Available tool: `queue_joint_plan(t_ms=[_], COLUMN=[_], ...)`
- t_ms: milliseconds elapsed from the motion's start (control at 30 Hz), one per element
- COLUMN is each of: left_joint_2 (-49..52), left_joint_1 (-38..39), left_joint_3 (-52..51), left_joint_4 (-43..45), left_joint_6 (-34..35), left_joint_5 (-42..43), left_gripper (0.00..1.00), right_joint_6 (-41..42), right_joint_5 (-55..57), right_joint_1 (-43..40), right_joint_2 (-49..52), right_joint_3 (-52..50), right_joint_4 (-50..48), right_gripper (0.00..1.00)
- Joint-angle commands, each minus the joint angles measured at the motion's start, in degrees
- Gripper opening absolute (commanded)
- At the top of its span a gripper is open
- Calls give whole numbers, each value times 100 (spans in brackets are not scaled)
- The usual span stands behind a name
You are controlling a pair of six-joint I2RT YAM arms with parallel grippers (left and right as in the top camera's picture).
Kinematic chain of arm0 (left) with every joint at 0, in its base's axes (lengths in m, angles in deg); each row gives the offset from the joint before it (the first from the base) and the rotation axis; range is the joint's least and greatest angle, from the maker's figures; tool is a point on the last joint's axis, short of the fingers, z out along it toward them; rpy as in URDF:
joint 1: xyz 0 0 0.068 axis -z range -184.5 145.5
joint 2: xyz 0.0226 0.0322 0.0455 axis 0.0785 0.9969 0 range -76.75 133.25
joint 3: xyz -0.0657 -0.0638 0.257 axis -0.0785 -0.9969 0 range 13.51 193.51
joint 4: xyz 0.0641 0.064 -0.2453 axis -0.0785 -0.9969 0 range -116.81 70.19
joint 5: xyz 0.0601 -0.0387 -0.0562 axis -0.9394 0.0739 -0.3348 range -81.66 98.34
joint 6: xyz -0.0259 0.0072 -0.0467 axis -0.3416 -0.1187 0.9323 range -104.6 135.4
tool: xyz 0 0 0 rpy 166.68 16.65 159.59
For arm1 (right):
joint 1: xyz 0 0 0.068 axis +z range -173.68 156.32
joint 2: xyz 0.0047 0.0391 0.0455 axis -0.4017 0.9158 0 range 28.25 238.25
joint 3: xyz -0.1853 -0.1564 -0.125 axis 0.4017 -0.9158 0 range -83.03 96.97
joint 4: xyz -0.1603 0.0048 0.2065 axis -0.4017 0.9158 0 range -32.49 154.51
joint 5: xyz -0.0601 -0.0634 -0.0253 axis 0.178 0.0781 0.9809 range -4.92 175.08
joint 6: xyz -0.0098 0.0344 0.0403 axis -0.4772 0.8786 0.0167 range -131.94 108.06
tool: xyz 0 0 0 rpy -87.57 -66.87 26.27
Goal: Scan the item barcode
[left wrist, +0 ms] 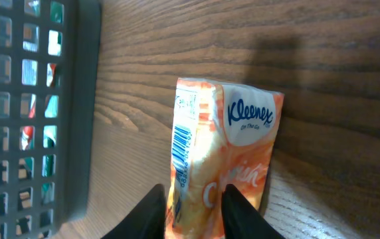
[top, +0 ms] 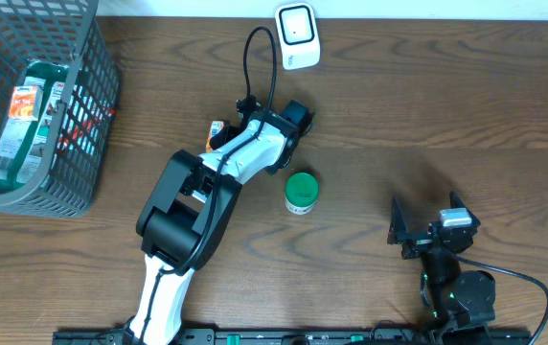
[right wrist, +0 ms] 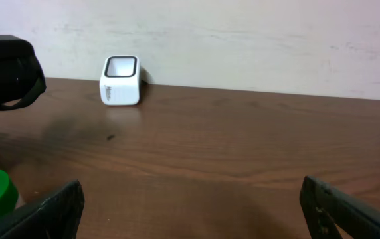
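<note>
Dark wood-grain table, off-white wall behind w/ faint scuffs, soft even light

The white and black jointed left arm reaches from the near edge up towards the middle, bent at the elbow, its wrist turned to the robot's left. The left gripper points along the wood, its two black fingers a little apart; whether they press on anything cannot be told. The short black right arm sits folded low at the near right. The right gripper faces the far wall, fingers spread wide and empty.
</note>
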Motion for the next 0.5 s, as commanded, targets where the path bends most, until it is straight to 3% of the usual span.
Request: queue_joint_plan(t_ms=[0, 467], left_joint_2=[-11, -313], left_joint_1=[-20, -20], left_joint_3=[-11, 212], left_joint_4=[-17, -17], left_joint_6=[50, 46], left_joint_5=[-133, 640], left_gripper=[33, 39], right_joint_6=[98, 98], right_joint_5=[55, 55], right_joint_1=[-24, -24], right_joint_2=[-2, -2], right_joint_3=[-4, -4], right_joint_4=[22, 20], right_gripper=[99, 99])
